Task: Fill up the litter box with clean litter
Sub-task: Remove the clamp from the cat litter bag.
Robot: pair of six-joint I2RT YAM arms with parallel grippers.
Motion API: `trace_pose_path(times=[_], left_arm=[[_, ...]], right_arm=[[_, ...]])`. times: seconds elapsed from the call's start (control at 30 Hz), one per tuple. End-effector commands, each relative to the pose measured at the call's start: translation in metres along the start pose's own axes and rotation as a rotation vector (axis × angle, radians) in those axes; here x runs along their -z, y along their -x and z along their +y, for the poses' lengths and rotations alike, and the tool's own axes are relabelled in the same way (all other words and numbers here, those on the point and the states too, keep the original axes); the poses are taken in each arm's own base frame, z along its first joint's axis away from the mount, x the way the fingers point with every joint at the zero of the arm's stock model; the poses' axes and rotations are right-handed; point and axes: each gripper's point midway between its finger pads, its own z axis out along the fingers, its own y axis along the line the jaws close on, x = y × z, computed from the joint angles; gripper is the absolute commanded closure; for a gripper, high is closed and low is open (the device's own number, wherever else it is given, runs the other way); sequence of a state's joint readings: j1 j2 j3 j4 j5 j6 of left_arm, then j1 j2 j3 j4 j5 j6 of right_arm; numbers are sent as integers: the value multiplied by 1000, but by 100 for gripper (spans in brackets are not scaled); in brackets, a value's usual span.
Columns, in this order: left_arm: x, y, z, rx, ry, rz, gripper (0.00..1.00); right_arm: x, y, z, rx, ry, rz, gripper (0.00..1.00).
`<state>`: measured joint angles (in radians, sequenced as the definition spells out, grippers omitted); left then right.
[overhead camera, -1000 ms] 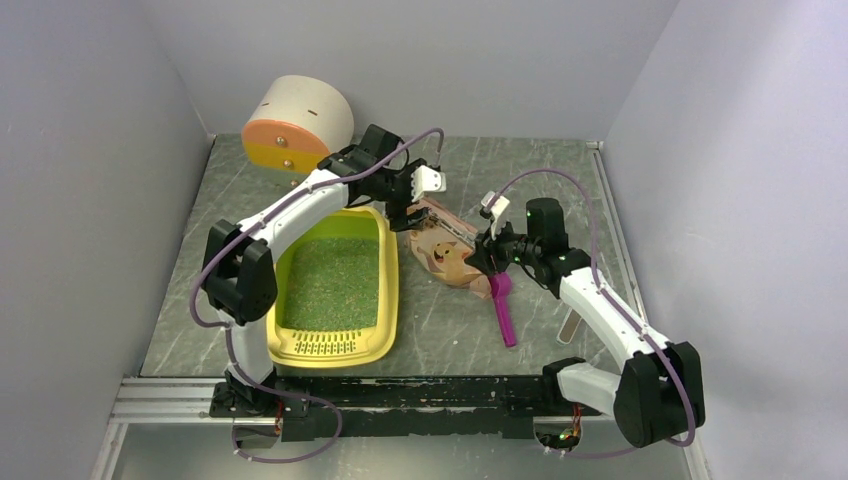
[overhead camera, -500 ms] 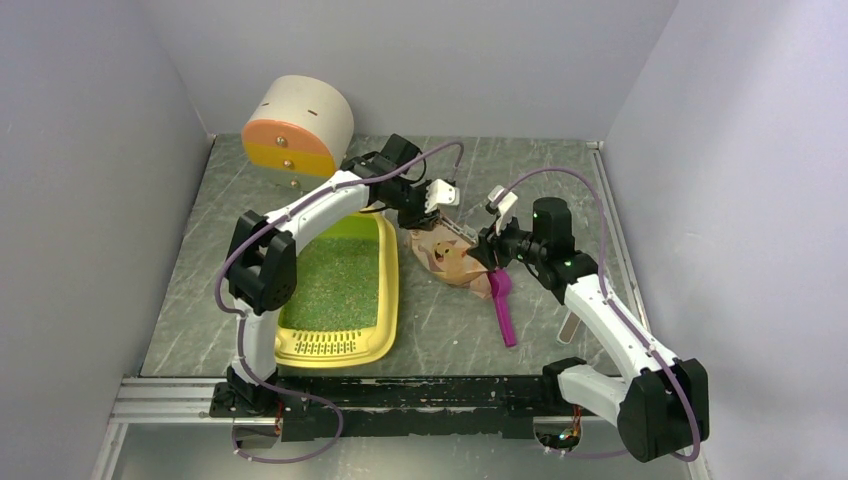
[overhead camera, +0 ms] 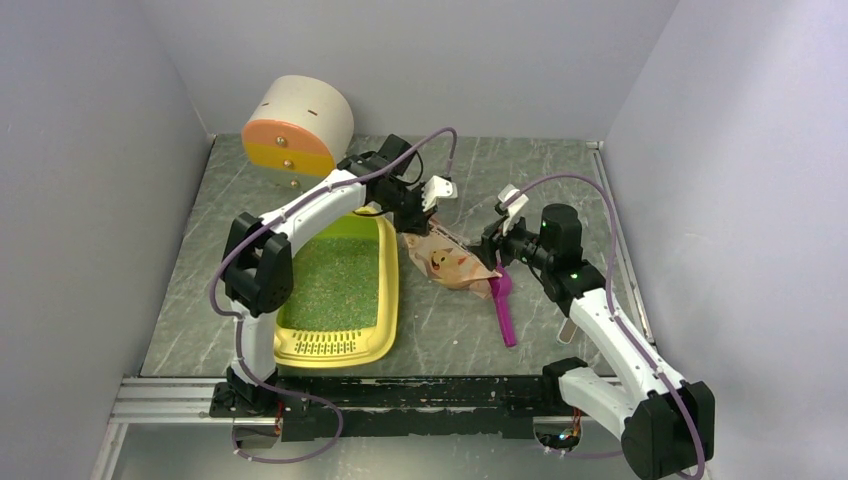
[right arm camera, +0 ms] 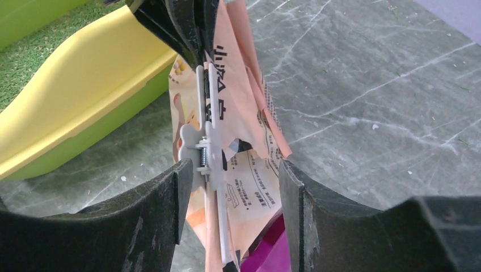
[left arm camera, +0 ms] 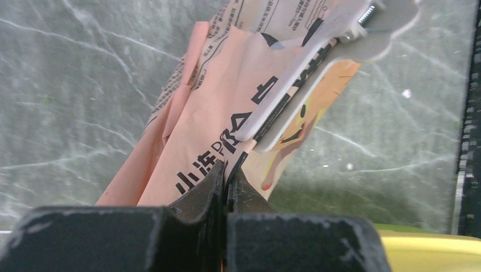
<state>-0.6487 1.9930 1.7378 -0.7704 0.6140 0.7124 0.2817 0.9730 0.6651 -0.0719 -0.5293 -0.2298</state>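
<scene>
Left tool [left arm camera: 227,178]: jaws together, clamped on one folded edge of the bag [left arm camera: 215,113], just beside the far right corner of the box [overhead camera: 325,345]. A pinch at the edge gives a firm hold on thin paper and steadies that end of the bag.

Right tool [right arm camera: 235,170]: jaws apart, one finger on each side of the bag and of the white clip [right arm camera: 205,153] that runs across it. Neither finger presses the paper. This straddle suits either closing on the clip or leaving it; which is meant cannot be told.

The clip bites the bag's folded mouth, so the bag appears sealed against spilling.

Bag: between the two tools, right of the box, its near end against the bowl of the magenta scoop [overhead camera: 505,315].

Box: on the bench [overhead camera: 190,310] in front of the left arm, with the grille end nearest the arm bases.

Litter [overhead camera: 335,280]: a green layer that covers the box floor and sits below the rim.

Judged from that layer and the clipped bag, filling looks done or nearly so. The present hold seems to concern the bag, not a pour.
</scene>
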Motion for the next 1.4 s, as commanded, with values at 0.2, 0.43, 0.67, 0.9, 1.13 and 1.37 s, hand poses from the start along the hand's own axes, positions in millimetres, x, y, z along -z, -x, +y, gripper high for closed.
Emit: trace_pose_path(times=[0.2, 0.43, 0.67, 0.9, 1.13, 1.37], left_arm=[[23, 30, -83, 265, -171, -65, 95], [25, 33, -87, 330, -140, -41, 95], [14, 15, -84, 326, -101, 10, 95], [12, 16, -82, 306, -69, 7, 73], [12, 9, -83, 308, -57, 28, 66], [20, 9, -85, 303, -20, 10, 64]], right_arm=[[0, 22, 19, 79, 117, -113, 39], [4, 19, 28, 154, 177, -87, 37], [11, -1, 28, 281, 218, 33, 35], [23, -8, 14, 426, 190, 151, 34], [16, -14, 19, 397, 246, 180, 38], [12, -7, 27, 386, 285, 122, 41]])
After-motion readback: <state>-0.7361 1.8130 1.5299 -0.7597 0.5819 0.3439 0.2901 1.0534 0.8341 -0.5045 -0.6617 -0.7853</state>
